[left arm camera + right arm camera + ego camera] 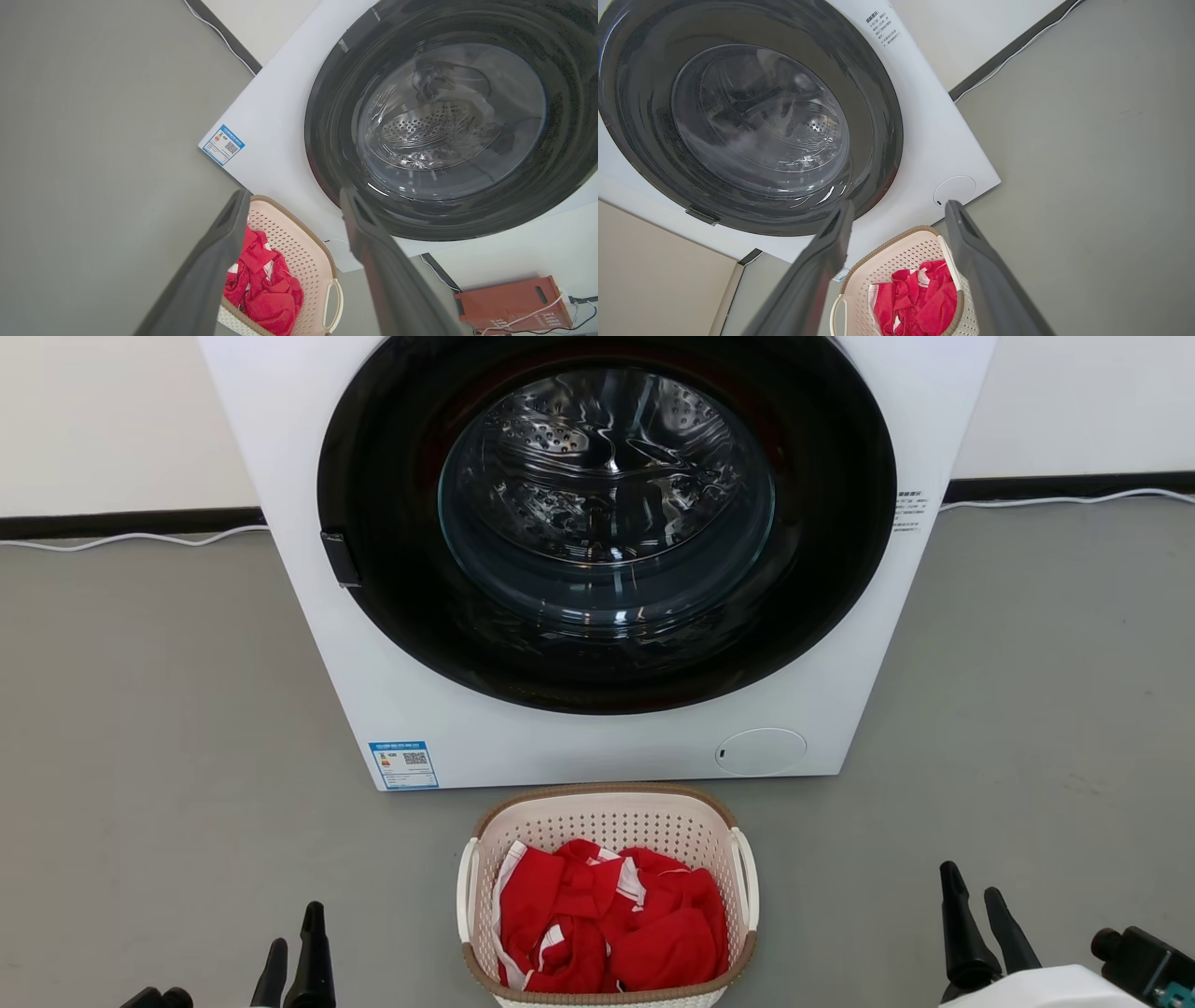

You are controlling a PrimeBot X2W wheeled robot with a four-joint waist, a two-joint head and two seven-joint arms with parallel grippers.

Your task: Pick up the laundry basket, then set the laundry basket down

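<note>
Partly, the laundry basket is cut off: its near edge runs out of the bottom of the head view, and the red cloth bunched inside hides its base. Whether that white-striped cloth is one garment or several cannot be told. The washing machine loses its top to the frame, and glare on its round glass door blurs the steel drum behind.

One basket stands on the grey floor, just in front of the one machine and below its door. It has two white loop handles, a left handle and a right handle.

Two claws flank it. The left claw is low at the left and the right claw low at the right. Each has two dark fingers spread apart, gripping nothing and well clear of the basket.

Around them are one blue label and one round cover on the machine's lower corners. A white cable runs along the dark skirting. In the left wrist view, one red-brown box sits by the wall beside the machine.
</note>
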